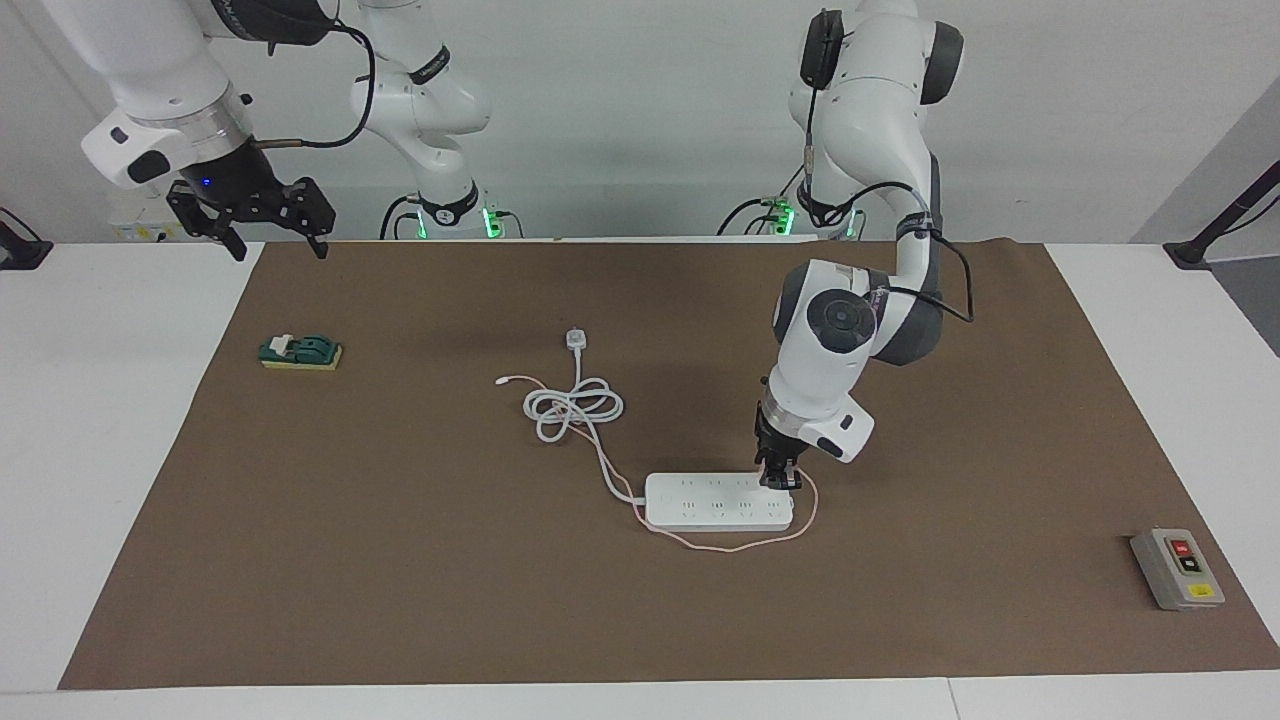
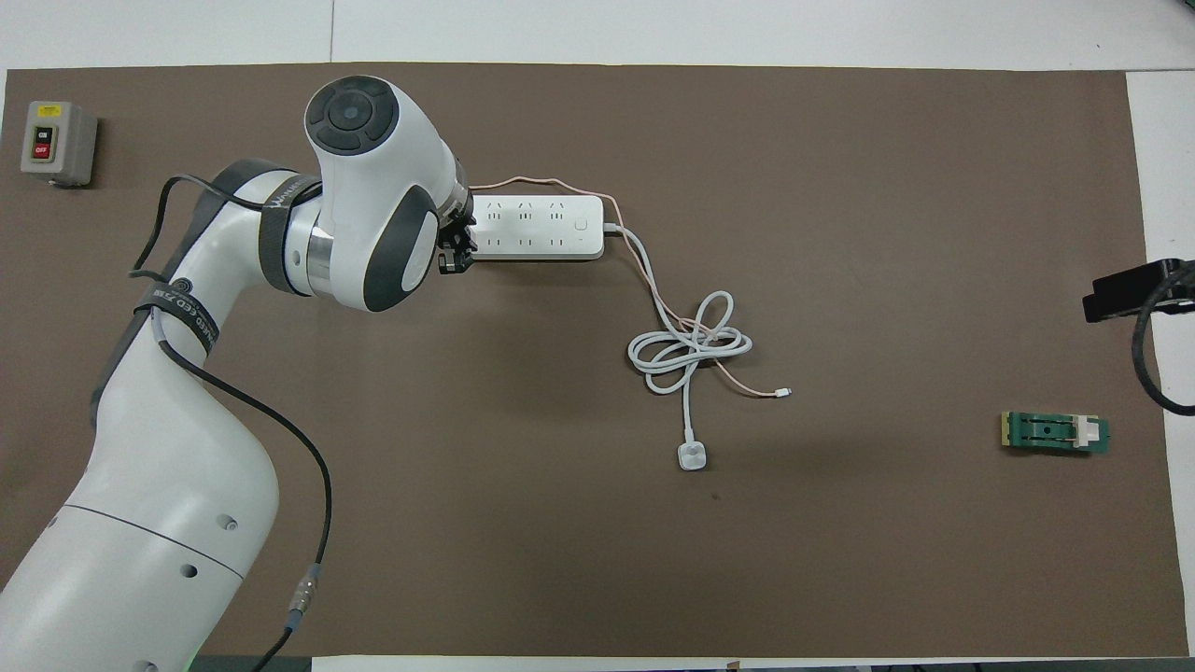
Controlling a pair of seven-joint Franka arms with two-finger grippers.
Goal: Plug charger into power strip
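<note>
The power strip lies flat on the brown mat, a long white block with two rows of sockets. My left gripper is down at its end toward the left arm's side, on the row nearer the robots, shut on the charger. The fingers hide the charger's cube. Its thin pink cable leaves the gripper, loops round the strip's edge farther from the robots and runs back to the white coil. My right gripper waits open, raised over the middle of the mat's edge at the right arm's end.
The strip's thick white cord lies coiled nearer the robots, ending in a small white plug. A grey box with red and yellow buttons sits toward the left arm's end. A green and yellow block lies toward the right arm's end.
</note>
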